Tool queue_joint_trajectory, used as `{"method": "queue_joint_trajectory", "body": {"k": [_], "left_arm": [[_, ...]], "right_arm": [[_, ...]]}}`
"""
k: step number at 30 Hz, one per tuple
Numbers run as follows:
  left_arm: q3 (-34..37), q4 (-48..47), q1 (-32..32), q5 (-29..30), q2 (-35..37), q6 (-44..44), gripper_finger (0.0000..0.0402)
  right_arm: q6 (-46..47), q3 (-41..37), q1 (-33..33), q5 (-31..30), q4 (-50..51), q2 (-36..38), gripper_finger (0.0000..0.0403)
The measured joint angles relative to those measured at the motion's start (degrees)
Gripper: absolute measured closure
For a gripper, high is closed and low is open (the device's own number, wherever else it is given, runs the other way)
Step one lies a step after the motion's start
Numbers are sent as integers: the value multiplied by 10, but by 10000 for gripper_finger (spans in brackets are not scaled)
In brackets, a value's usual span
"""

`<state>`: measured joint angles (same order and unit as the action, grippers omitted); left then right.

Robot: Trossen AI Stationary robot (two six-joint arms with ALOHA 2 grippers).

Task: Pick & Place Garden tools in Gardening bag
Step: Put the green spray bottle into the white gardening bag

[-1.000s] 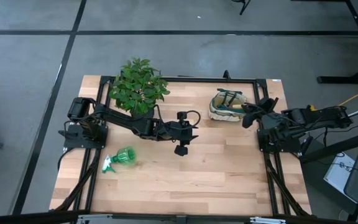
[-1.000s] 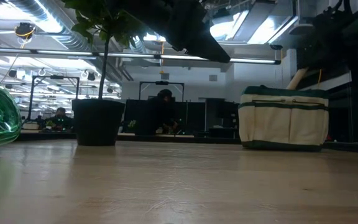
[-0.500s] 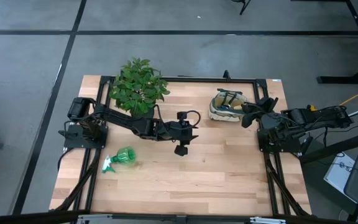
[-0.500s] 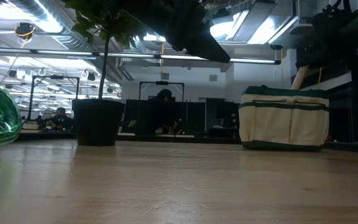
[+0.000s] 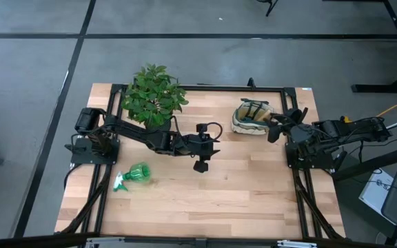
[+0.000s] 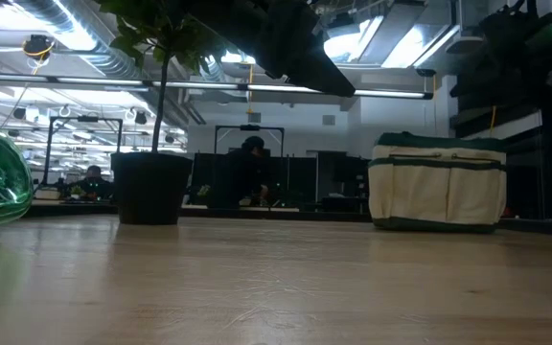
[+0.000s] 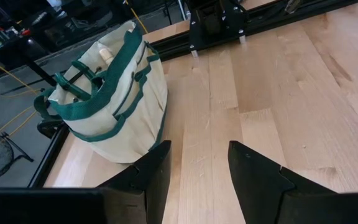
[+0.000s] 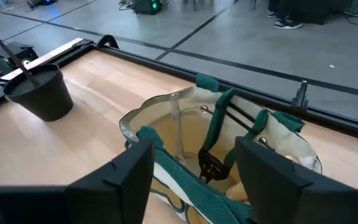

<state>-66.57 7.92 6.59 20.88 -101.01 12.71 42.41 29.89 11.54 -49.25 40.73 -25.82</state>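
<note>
The cream gardening bag (image 5: 251, 117) with green trim stands at the far right of the table, its mouth open (image 8: 166, 121). Inside it I see a silver tool shaft (image 8: 178, 127), a pale handle end (image 7: 106, 55) and a dark tool (image 8: 211, 163). My right gripper (image 5: 274, 129) hovers open just above the bag's right side, with nothing between its fingers (image 8: 194, 180). The green spray bottle (image 5: 135, 175) lies on its side at the near left. My left gripper (image 5: 200, 166) hangs open over the table's middle, holding nothing (image 7: 197, 168).
A leafy plant (image 5: 154, 95) in a black pot (image 6: 151, 187) stands at the far left, next to the left arm. Bare wood runs between the spray bottle and the bag (image 6: 437, 182). Black frame rails (image 5: 198, 88) edge the table.
My right gripper has opened above the bag. The wooden handle that stuck up over the bag's rim in the low view has dropped out of sight into the bag.
</note>
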Motion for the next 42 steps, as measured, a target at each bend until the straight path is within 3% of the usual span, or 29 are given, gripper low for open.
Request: {"method": "queue_joint_trajectory", "body": {"k": [4,9,17,23,29,33,42], "left_arm": [[0,0,0,0,0,0,249],[0,4,-2,3,0,0,247],[0,-2,-8,5,0,-15,248],[0,-14,-1,21,0,-15,251],[0,-16,30,78,0,-27,250],[-1,-31,55,81,15,-51,253],[-1,-195,109,58,80,-199,254]], "right_arm": [[0,0,0,26,-17,0,172],[-24,0,3,124,-56,-2,173],[-276,0,31,313,-164,-17,174],[-412,1,58,443,-181,-11,174],[-399,1,69,455,-172,-12,173],[-399,1,69,455,-172,-15,173],[-399,1,69,454,-172,-15,173]]}}
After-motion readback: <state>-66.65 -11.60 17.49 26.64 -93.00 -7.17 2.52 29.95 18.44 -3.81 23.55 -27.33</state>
